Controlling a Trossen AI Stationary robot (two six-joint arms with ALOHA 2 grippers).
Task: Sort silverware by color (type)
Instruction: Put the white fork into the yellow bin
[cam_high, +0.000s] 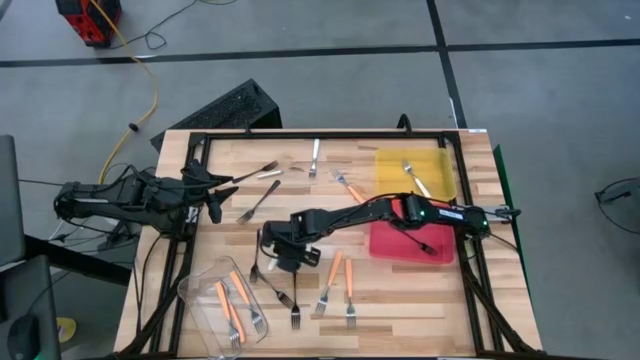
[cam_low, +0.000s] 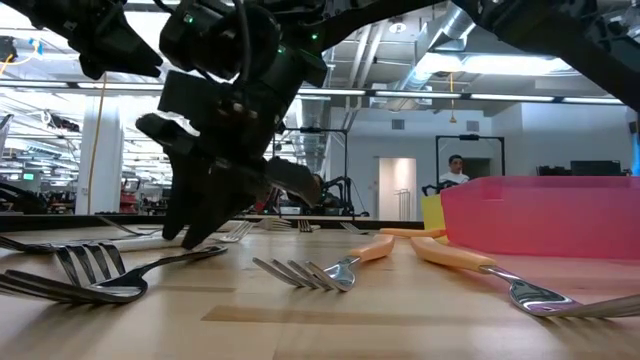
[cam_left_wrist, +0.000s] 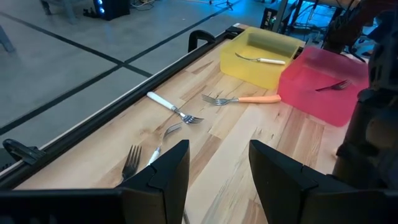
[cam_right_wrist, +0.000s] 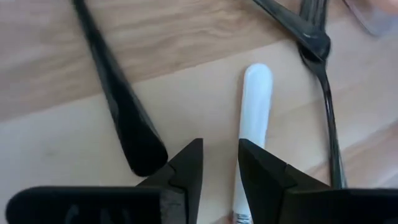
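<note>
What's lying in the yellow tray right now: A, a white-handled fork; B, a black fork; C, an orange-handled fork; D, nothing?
A: a white-handled fork lies alone inside the yellow tray, while the dark fork sits in the red tray beside it.

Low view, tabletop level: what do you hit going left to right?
Dark forks → right end effector → metal-tined fork → orange handle → red tray.

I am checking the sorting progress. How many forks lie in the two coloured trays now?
2: a white fork in the yellow tray and a dark fork in the red tray. The right arm covers part of the red tray, so more may be hidden.
</note>
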